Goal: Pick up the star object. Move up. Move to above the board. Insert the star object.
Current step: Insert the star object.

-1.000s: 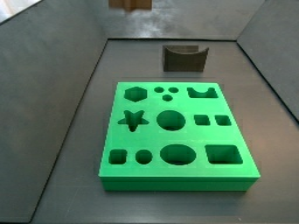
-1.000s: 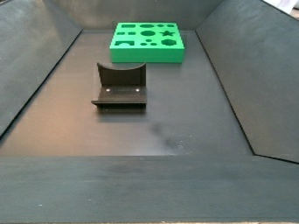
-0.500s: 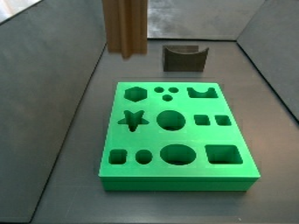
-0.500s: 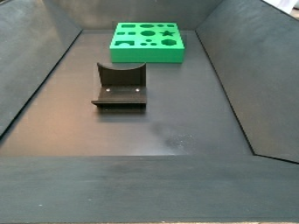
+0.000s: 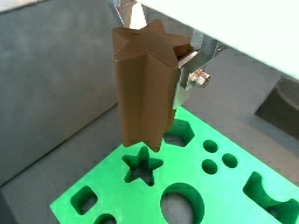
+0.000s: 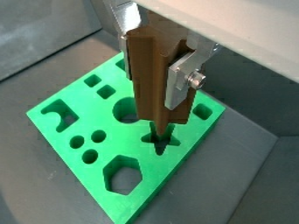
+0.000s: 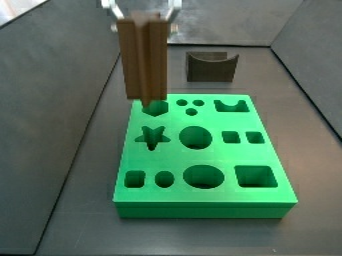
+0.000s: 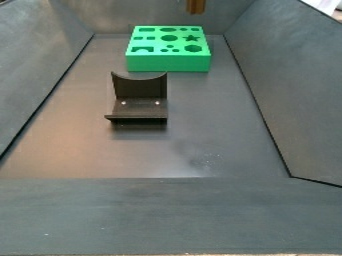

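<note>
My gripper (image 7: 142, 8) is shut on the star object (image 7: 142, 58), a tall brown ridged prism that hangs upright. The star object is held above the board (image 7: 267, 160), a large bright green slab with many cut-out holes. In both wrist views the star object (image 5: 145, 87) (image 6: 152, 74) sits between the silver fingers (image 6: 177, 83), with its lower end over the board's star hole (image 5: 142, 164) (image 6: 158, 141). In a side view the star hole (image 7: 152, 136) lies just in front of the prism's lower end. The board also shows far off in a side view (image 8: 167, 62).
The dark fixture (image 7: 210, 66), an L-shaped bracket with a curved notch, stands on the floor beyond the board and in mid-floor in a side view (image 8: 138, 98). Grey sloping walls (image 7: 60, 70) surround the floor on all sides.
The gripper with the star object has come down and forward from the top edge of the side view, and now hangs lower over the board's far left part.
</note>
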